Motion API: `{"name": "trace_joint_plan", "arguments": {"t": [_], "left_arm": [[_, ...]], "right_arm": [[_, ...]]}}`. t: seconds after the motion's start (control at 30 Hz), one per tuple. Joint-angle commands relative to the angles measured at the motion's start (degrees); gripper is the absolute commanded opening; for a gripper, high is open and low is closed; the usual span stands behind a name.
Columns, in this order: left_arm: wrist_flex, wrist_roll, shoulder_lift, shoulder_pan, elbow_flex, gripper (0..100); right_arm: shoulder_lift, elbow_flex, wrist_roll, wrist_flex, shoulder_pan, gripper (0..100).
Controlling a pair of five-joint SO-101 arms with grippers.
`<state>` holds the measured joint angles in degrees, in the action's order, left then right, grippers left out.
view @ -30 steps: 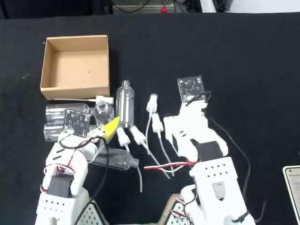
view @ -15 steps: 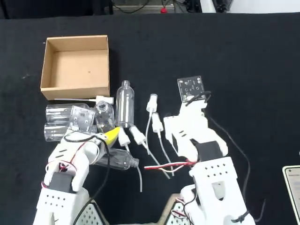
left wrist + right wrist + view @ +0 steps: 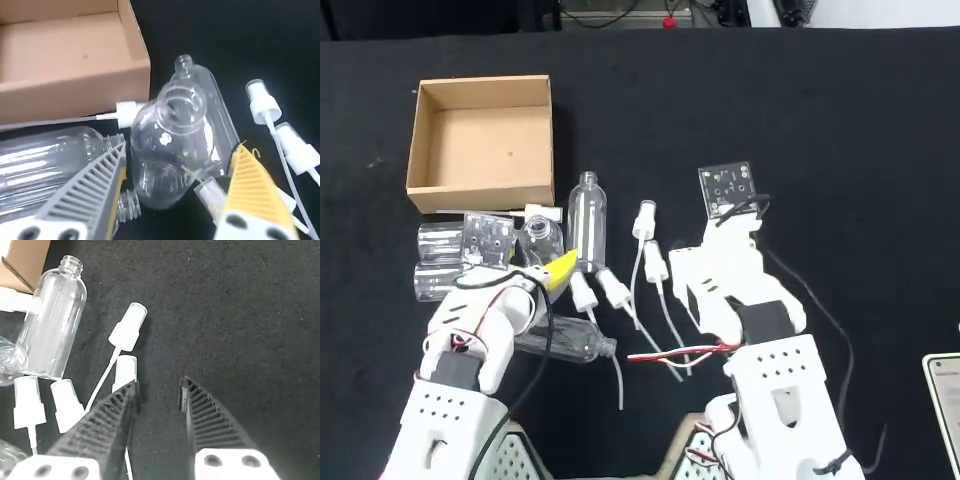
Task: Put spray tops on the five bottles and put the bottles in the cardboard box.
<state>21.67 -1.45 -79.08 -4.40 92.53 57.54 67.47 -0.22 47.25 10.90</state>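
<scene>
The cardboard box stands open at the back left. One clear bottle stands upright in front of it. My left gripper is open, its grey and yellow fingers on either side of this bottle. Another bottle lies beside it. Two bottles lie to the left, and one more lies nearer the arms. Loose spray tops lie mid-table. My right gripper hangs open over bare cloth beside a spray top.
A spray top lies against the box's front wall. Two more tops with long tubes lie between the arms. The right arm stands mid-table. A white device sits at the right edge.
My left arm has barely moved, its open fingers still around the upright bottle. The right arm has not moved.
</scene>
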Motion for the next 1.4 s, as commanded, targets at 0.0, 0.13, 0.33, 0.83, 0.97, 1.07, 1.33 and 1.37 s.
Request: {"name": "trace_joint_plan", "arguments": {"t": [0.0,0.13,0.33,0.83,0.97,1.07,1.33,1.37], "left_arm": [[-2.8,0.6,0.2,0.0,-0.5,32],[-2.8,0.6,0.6,-0.3,-0.5,32],[-2.8,0.6,0.6,-0.6,-0.5,24],[-2.2,1.1,0.2,-0.8,-1.0,21],[-2.3,1.1,0.2,-2.6,-0.6,12],[-2.3,1.0,0.2,-3.4,-0.6,14],[1.1,0.7,0.2,-3.6,-6.3,17],[4.3,0.7,0.2,-3.6,-9.5,17]], "right_arm": [[-0.5,-0.3,0.1,-1.4,0.9,13.8],[-0.5,-0.3,0.1,-1.4,0.9,13.8],[-0.1,1.5,0.1,-3.8,0.9,13.8],[-0.5,2.1,0.1,-4.6,0.9,13.8],[-0.5,2.1,0.1,-4.6,0.9,13.8],[-0.5,2.1,0.1,-4.6,0.9,13.8],[-0.5,2.1,0.1,-4.6,0.9,13.8],[-0.5,2.1,0.1,-4.6,0.9,13.8]]}}
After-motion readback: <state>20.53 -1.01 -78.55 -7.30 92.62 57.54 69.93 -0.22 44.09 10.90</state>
